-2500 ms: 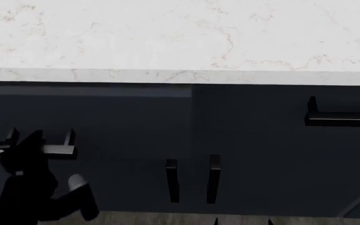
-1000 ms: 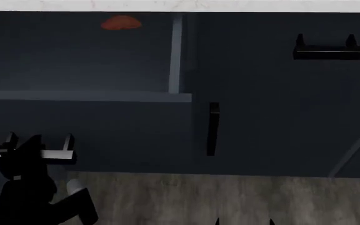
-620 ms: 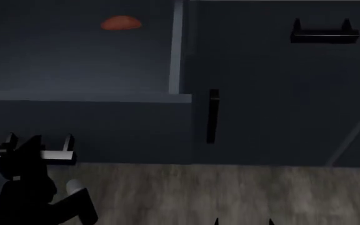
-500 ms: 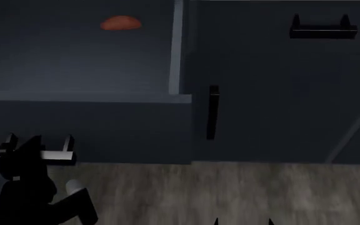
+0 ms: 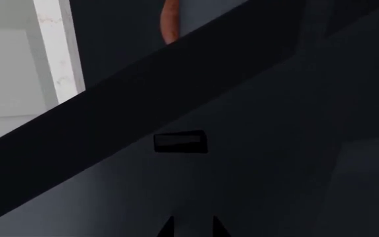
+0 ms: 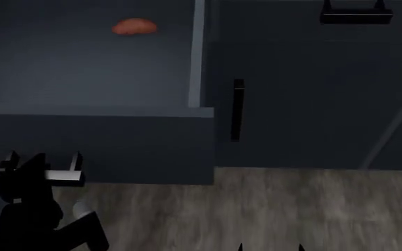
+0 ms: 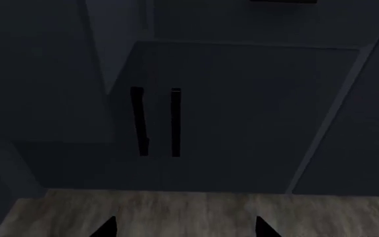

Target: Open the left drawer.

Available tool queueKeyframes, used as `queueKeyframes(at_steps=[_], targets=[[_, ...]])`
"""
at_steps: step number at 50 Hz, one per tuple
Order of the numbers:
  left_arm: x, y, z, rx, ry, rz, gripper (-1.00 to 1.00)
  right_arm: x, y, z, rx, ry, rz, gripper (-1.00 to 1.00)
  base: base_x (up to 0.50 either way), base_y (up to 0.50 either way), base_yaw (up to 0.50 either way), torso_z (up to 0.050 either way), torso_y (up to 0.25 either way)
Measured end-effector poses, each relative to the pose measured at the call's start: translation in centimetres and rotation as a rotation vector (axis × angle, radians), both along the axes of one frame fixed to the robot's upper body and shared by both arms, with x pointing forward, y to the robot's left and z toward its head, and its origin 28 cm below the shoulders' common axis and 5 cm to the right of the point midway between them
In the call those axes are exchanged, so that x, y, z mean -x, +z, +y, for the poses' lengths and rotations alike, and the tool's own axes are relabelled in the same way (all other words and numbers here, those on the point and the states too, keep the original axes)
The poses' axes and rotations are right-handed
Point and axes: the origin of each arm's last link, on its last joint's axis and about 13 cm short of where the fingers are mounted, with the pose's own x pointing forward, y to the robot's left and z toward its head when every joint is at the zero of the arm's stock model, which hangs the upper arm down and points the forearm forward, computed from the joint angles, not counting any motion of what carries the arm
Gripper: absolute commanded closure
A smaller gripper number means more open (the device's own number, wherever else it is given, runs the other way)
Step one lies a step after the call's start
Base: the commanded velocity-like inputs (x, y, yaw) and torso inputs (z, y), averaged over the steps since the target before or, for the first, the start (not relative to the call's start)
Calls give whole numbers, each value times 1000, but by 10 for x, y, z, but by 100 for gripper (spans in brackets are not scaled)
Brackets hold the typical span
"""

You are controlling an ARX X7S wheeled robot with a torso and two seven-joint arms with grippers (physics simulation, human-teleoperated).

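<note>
The left drawer stands pulled out from the navy cabinet, showing its grey-blue inside. Its short black bar handle is low on the left in the head view. My left gripper is closed around the handle's left end and covers that end. In the left wrist view its fingertips stand close together against the dark drawer front. My right gripper hangs open over the floor, with only its tips showing in the head view.
A small orange-red object lies at the back of the drawer. The twin drawer's handle is at the upper right. A cabinet door's vertical handle stands beside the drawer's right wall. Grey wood floor spreads below.
The drawer has come further out with my left gripper on its handle. The view has drawn back: the countertop has left the picture and more floor shows.
</note>
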Motion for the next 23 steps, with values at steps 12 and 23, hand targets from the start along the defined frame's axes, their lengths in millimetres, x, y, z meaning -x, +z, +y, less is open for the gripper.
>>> queueKeyframes(at_steps=[12,23], targets=[[1,1,0,4,-1,7,100,0,0,0,5,4,1,-100,-145,0,0,1,2],[0,1,0,7,-2,8,100,0,0,0,6,7,1,-100,-159,0,0,1,1]])
